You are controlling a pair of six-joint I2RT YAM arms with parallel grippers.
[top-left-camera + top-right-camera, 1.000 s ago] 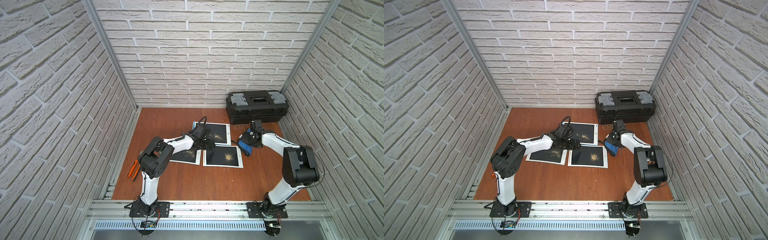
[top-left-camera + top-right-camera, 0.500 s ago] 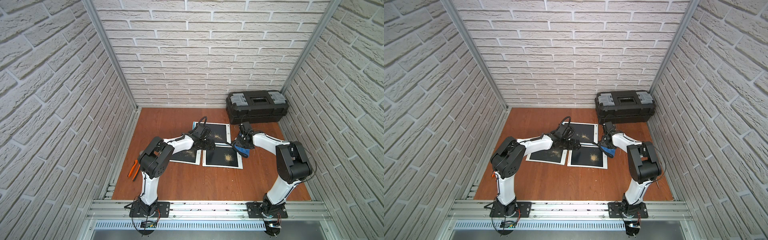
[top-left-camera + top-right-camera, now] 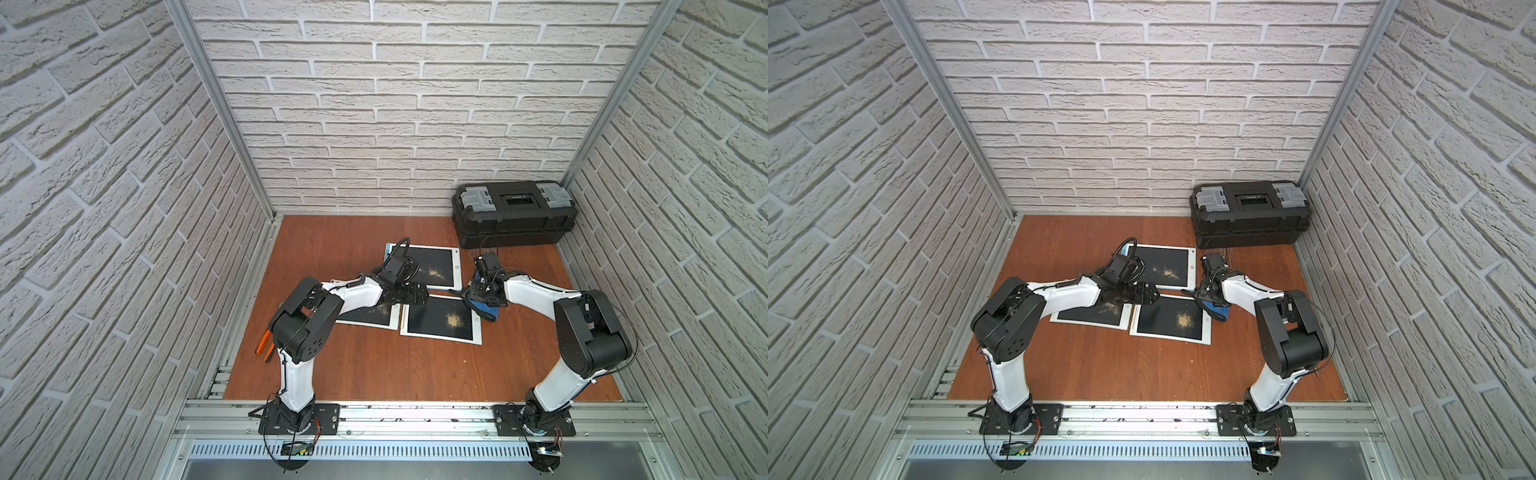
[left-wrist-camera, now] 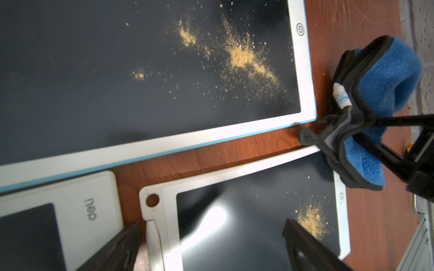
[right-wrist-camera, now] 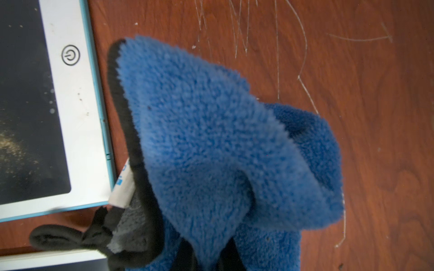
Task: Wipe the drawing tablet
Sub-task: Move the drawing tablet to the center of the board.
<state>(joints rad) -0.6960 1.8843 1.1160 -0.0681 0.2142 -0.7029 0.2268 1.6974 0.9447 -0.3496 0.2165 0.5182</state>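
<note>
Three white-framed drawing tablets with dark screens lie on the wooden table, each dusted with yellow powder: a far tablet (image 3: 428, 266) (image 3: 1163, 270) (image 4: 117, 70), a near right tablet (image 3: 440, 320) (image 3: 1171, 320) (image 4: 246, 223) and a near left tablet (image 3: 370, 316) (image 4: 82, 199). My right gripper (image 3: 482, 291) (image 3: 1208, 291) (image 5: 209, 260) is shut on a blue cloth (image 3: 486, 309) (image 4: 385, 77) (image 5: 211, 140), which hangs over the near right tablet's far right corner, beside the far tablet's corner (image 5: 70, 117). My left gripper (image 3: 415, 297) (image 3: 1148, 297) (image 4: 211, 234) is open just above the near right tablet's far left corner, holding nothing.
A black toolbox (image 3: 513, 212) (image 3: 1250, 212) stands in the back right corner. Orange-handled pliers (image 3: 264, 345) lie at the table's left edge behind my left arm. Brick walls close in three sides.
My right gripper has carried the blue cloth slightly leftwards and to the front, at the right edges of the tablets. The left arm has shifted slightly to the front left.
</note>
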